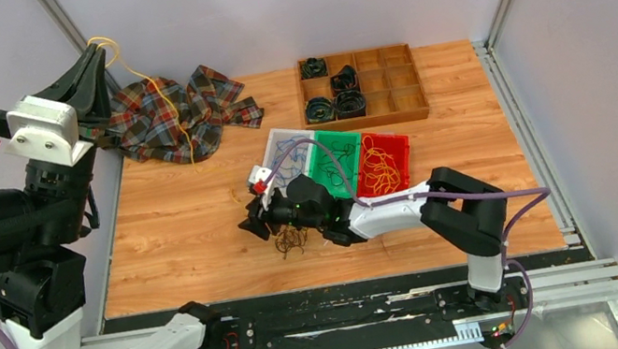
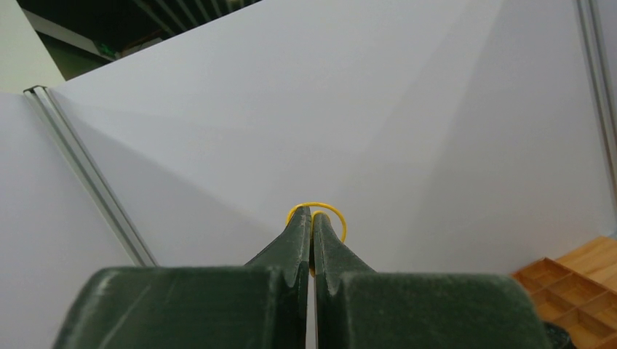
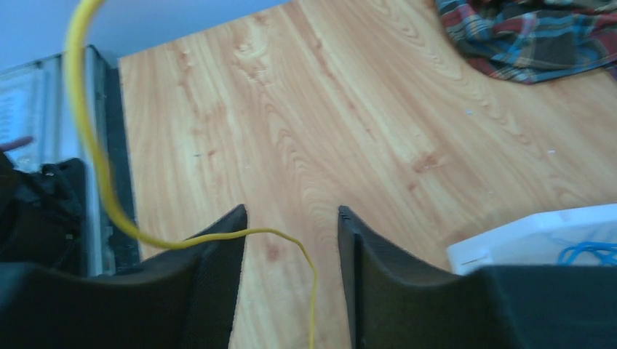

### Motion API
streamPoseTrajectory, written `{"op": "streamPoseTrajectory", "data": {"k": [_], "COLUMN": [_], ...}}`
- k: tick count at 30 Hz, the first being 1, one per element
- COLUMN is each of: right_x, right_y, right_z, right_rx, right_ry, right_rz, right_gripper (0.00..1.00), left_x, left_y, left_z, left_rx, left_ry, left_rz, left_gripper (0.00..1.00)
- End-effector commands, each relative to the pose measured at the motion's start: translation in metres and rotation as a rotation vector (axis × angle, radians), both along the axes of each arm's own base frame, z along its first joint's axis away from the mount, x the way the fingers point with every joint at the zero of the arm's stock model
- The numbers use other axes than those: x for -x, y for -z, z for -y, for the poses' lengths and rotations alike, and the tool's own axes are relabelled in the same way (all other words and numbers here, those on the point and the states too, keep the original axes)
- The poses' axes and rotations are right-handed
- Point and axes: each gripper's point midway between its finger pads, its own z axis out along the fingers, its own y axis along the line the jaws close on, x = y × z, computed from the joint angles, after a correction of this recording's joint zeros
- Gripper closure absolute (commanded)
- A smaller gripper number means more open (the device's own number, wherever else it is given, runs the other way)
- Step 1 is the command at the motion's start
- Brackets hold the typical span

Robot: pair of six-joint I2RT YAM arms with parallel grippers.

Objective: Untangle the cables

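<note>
My left gripper (image 1: 93,63) is raised high at the far left and is shut on a yellow cable (image 1: 189,149), which hangs down over the plaid cloth. In the left wrist view the cable's loop (image 2: 321,206) curls round the closed fingertips of the left gripper (image 2: 311,213). A small clump of dark and orange-brown cables (image 1: 290,239) lies on the table near the front. My right gripper (image 1: 255,225) is low at the clump's left edge. In the right wrist view the right gripper (image 3: 291,218) is open, and a yellow strand (image 3: 271,230) crosses its left finger and drops between the fingers, ungripped.
White (image 1: 273,141), green (image 1: 347,138) and red (image 1: 401,142) bins holding sorted cables stand behind the right gripper. A wooden divided tray (image 1: 404,83) with black coiled rolls is at the back. A plaid cloth (image 1: 153,115) lies at the back left.
</note>
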Motion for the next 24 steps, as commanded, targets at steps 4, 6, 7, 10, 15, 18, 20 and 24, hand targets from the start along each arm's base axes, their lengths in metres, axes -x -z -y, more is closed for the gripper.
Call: {"op": "streamPoseTrajectory", "data": {"k": [4,6,7,10,15,18,20,24], "right_x": [-0.020,-0.018,-0.015,-0.008,0.002,0.009,0.012,0.022], "right_y": [-0.018,-0.029,-0.041,-0.063,-0.092,-0.104,-0.109,-0.118], "right_z": [0.010,0.018,0.023,0.038,0.057,0.065,0.070,0.077], "right_rx": [-0.014,-0.035,-0.056,-0.085,-0.122,-0.131,-0.132,-0.136], "right_ry": [0.090,0.098,0.097,0.083,0.058,0.045,0.041,0.006], "right_rz": [0.113,0.136,0.148,0.166,0.165,0.164,0.155,0.159], "right_gripper": [0.84,0.99,0.99,0.99,1.00,1.00,1.00,1.00], "left_x": [0.009,0.004,0.002,-0.008,-0.024,-0.032,-0.035,-0.026], "left_y": [0.000,0.013,0.021,0.057,0.140,0.193,0.233,0.307], "left_z": [-0.008,-0.009,-0.009,-0.009,-0.007,-0.007,-0.005,0.003], "left_rx": [-0.028,-0.038,-0.046,-0.077,-0.154,-0.213,-0.265,-0.390], "left_ry": [-0.026,-0.044,-0.053,-0.074,-0.106,-0.130,-0.129,-0.059], "left_rz": [0.014,-0.014,-0.030,-0.100,-0.264,-0.369,-0.442,-0.592], "left_gripper": [0.99,0.99,0.99,0.99,0.99,0.98,0.92,0.73]}}
